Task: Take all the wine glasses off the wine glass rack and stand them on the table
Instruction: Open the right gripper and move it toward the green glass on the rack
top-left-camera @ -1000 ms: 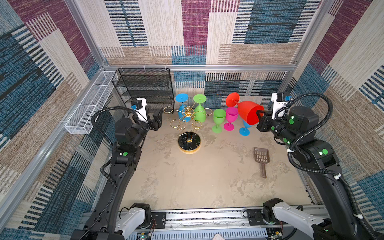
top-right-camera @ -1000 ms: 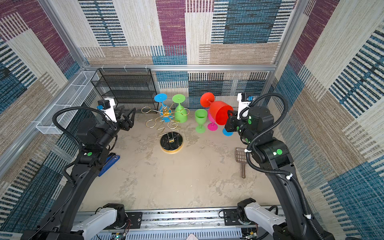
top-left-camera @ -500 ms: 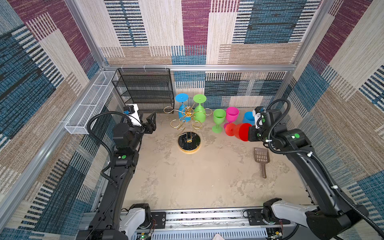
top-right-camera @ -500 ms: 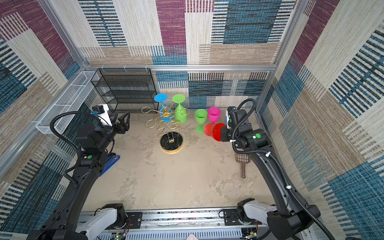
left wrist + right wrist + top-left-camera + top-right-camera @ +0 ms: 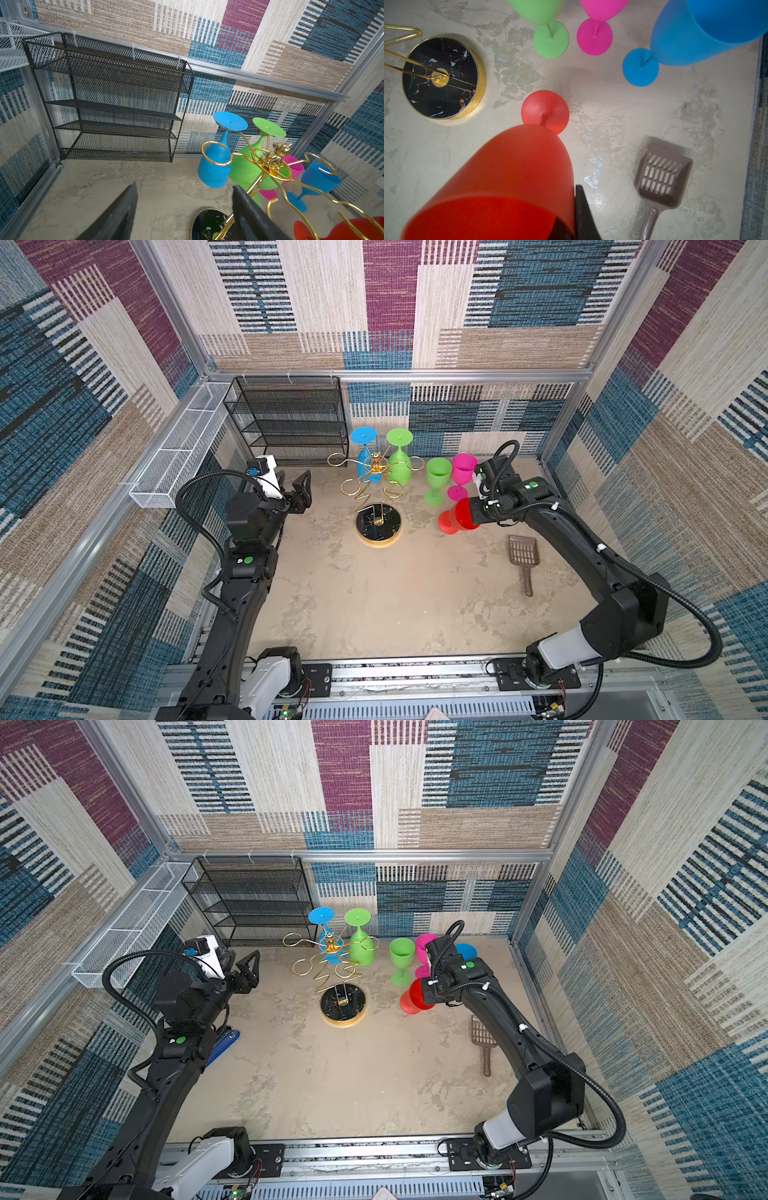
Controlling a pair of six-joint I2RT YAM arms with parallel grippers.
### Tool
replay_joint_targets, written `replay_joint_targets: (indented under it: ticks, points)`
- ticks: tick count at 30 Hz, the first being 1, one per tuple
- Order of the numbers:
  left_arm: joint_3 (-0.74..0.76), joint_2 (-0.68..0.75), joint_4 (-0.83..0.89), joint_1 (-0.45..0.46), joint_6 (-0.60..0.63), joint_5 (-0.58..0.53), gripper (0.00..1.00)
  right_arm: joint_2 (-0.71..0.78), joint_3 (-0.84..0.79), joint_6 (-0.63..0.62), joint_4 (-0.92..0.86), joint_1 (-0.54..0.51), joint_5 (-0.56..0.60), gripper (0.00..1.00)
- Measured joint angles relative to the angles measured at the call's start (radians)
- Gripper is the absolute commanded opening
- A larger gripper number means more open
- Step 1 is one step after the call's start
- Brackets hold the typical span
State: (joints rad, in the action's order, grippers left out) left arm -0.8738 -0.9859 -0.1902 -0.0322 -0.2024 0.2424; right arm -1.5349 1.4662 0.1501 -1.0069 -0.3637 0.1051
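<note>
Your right gripper [image 5: 473, 512] has dropped from the back of the cell, bringing the red wine glass [image 5: 455, 520] down toward the table.
It is clamped on the glass's rim, and the foot sits at the tabletop right of centre, just beside the wine glass rack [image 5: 376, 489]; whether it touches is unclear. Your left gripper [image 5: 297, 493] hangs empty with its jaws spread, left of the rack. A blue glass [image 5: 365, 460] and a green glass [image 5: 400, 464] hang inverted on its far arms.

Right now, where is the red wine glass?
In both top views the red wine glass is right of the wine glass rack, gripped by the right gripper.
</note>
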Motion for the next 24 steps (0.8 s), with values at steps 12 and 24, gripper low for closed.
replay_joint_targets:
  ticks: [12, 24]
  points:
    - [0.010, -0.003, 0.001, -0.009, -0.003, 0.000, 0.74, -0.206, 0.129, -0.045, -0.014, -0.012, 0.013, 0.06]
    - [0.011, 0.003, 0.001, -0.018, -0.006, 0.001, 0.74, -0.284, 0.207, -0.065, -0.023, -0.012, 0.018, 0.18]
